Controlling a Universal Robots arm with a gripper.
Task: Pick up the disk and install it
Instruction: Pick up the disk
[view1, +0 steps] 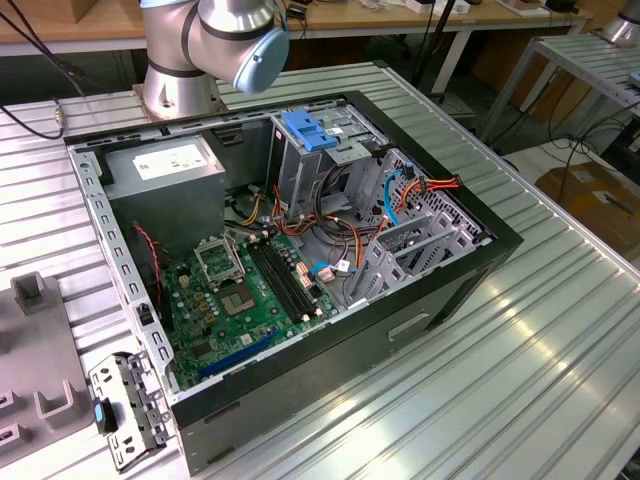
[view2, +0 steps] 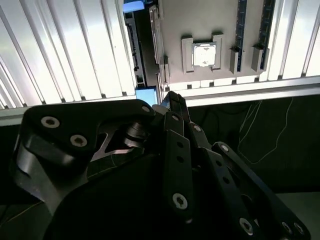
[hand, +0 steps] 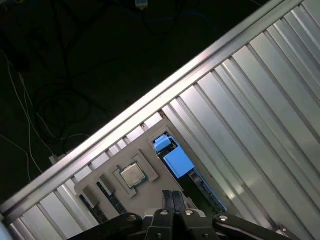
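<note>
The disk (view1: 125, 410), silver metal with a blue plastic rail, lies in a slot of the grey parts tray (view1: 30, 350), outside the exterior view. In the first wrist view its blue rail end (hand: 176, 161) shows just beyond my gripper (hand: 174, 195). The second wrist view has a blue end of the disk (view2: 146, 95) close to my gripper (view2: 170, 100). My black fingers are pressed together with nothing between them. The gripper hangs above the disk, apart from it.
An open computer case (view1: 440, 300) fills the middle of the table, with a green motherboard (view1: 240, 290), a grey power-supply box (view1: 165, 165) and a metal cage with a blue top (view1: 310, 135). The arm's base (view1: 175, 85) stands behind it. The tray holds a processor chip (hand: 131, 175).
</note>
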